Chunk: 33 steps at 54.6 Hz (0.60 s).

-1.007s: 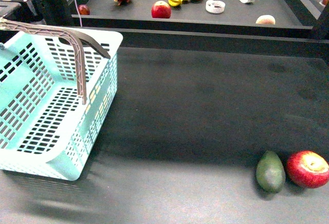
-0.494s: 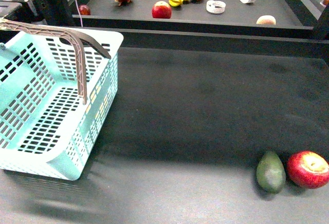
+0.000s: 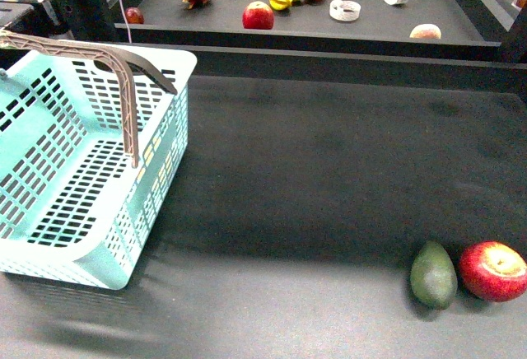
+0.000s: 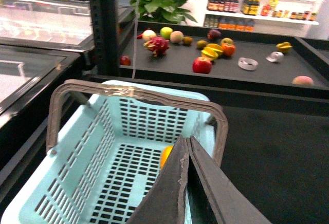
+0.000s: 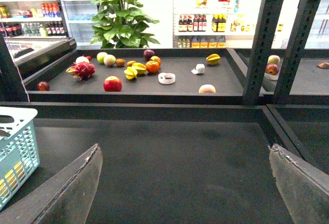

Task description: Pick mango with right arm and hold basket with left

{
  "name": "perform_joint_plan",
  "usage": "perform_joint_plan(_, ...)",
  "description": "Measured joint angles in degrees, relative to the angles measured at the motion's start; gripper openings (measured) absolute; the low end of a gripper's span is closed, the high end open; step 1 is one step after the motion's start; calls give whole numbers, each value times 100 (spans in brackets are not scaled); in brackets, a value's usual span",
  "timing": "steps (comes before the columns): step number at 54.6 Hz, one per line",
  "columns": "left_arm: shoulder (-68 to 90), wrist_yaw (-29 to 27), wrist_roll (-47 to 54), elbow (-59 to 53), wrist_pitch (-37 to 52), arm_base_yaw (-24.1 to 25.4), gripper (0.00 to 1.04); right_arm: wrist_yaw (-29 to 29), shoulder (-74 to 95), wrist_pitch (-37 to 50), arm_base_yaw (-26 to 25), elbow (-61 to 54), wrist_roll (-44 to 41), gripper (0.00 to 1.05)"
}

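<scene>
**Observer:** Panel by panel, from the left: what do you have?

**Operator:** Front view, far left: the basket [image 3: 156,141], turquoise, slotted, standing on the dark table [image 3: 329,170]; one grey-brown handle [image 3: 123,79] raised over it; I see neither arm in this view.

**Observer:** And the left claw?

**Operator:** Left wrist view: the left gripper [image 4: 187,147] hangs over the basket's [image 4: 128,116] open top; its two dark fingers are pressed together with no gap, and I see nothing caught between them. Just beside them, on the basket floor: the mango [image 4: 165,155], a yellow-orange patch partly hidden by one finger.

**Observer:** Further right?

**Operator:** Front view, near right corner: a dark green avocado [image 3: 433,275] touching a red apple [image 3: 492,270]; both well apart from the basket. Right wrist view: the right gripper [image 5: 185,154] is spread wide and holds nothing; only bare table lies between its fingers [image 5: 77,190].
</scene>
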Motion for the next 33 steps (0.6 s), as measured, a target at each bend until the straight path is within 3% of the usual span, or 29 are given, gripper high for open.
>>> perform_joint_plan(33, -2326, -24, 17, -7, -2129, -70, 4, 0, 0, 0, 0, 0, 0, 97)
